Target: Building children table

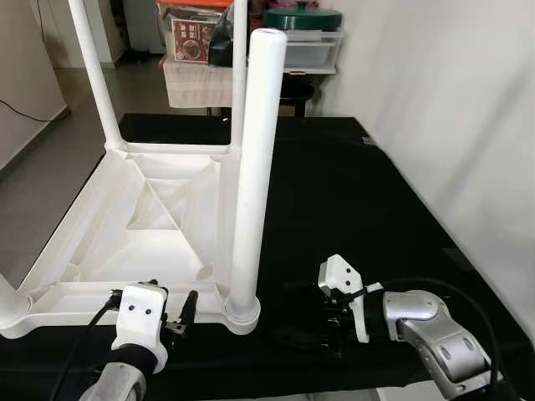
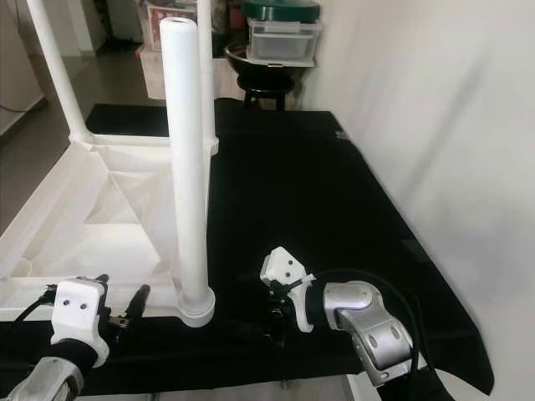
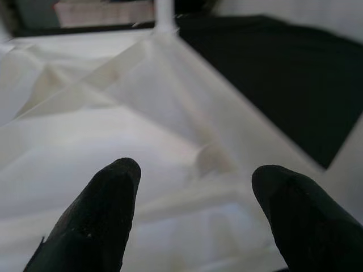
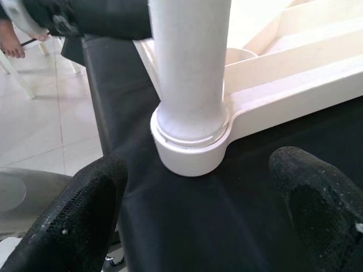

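A white plastic children's table (image 1: 142, 209) lies upside down on a black cloth. A tall white leg (image 1: 255, 167) stands upright in the socket (image 4: 190, 147) at its near right corner. Two more legs (image 1: 96, 75) rise from the far corners. My left gripper (image 1: 180, 317) is open at the table's near rim, just left of that socket, with its black fingers (image 3: 102, 215) pointing over the ribbed underside (image 3: 113, 113). My right gripper (image 1: 309, 322) is open low over the cloth, right of the socket. It faces the leg's base (image 4: 190, 62) without touching it.
A white wall (image 1: 468, 125) runs close along the right side of the black cloth (image 1: 351, 192). At the back stand a dark stool and clear storage boxes with a green lid (image 1: 303, 21). Tiled floor (image 1: 50, 159) lies to the left. A person's bare foot (image 4: 11, 42) is on the floor.
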### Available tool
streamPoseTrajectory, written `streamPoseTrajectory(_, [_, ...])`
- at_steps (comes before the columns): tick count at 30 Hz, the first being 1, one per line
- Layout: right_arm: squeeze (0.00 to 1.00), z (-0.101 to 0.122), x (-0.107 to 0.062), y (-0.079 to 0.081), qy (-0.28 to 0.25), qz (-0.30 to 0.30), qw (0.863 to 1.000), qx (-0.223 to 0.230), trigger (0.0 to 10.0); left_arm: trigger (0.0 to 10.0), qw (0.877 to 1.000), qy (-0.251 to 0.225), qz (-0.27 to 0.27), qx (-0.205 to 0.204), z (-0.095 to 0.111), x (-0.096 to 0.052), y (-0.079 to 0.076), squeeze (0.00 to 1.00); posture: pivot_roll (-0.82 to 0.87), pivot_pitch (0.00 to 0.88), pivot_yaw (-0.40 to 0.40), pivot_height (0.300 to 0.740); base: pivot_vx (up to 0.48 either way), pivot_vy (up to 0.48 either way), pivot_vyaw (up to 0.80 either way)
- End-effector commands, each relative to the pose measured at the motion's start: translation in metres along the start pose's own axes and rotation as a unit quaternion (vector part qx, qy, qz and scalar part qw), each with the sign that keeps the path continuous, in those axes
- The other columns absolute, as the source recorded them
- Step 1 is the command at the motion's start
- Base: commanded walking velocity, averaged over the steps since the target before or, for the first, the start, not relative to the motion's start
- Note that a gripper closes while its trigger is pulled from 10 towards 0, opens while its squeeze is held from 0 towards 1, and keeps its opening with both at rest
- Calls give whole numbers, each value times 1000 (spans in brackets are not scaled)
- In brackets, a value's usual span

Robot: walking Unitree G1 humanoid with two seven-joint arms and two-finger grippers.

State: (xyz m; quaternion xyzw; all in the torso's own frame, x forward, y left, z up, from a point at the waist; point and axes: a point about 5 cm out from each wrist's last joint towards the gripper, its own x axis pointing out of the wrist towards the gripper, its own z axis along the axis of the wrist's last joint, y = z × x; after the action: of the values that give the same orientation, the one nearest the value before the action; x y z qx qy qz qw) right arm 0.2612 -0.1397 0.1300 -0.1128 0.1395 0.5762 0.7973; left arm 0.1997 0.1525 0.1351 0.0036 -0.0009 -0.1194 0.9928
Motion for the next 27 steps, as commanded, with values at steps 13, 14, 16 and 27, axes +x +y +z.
streamPoseTrajectory(13, [1000,0,2,5,4,11,1000,-7,10000,10000,984,-12,-172,-40,16,0,-38,0,-180,20,-93,740,0,0,0])
streamPoseTrajectory(14, [1000,-1,2,5,5,14,1000,-7,10000,10000,985,-10,-170,-40,16,-2,-37,0,-179,19,-93,740,0,0,0])
streamPoseTrajectory(16, [1000,-2,2,7,9,22,1000,-6,10000,10000,985,-2,-170,-42,15,-4,-36,0,-178,17,-94,740,0,0,0])
streamPoseTrajectory(27, [1000,-3,-6,0,25,18,999,-15,10000,10000,994,52,-94,-34,-1,-13,-24,0,-174,12,-93,740,0,0,0])
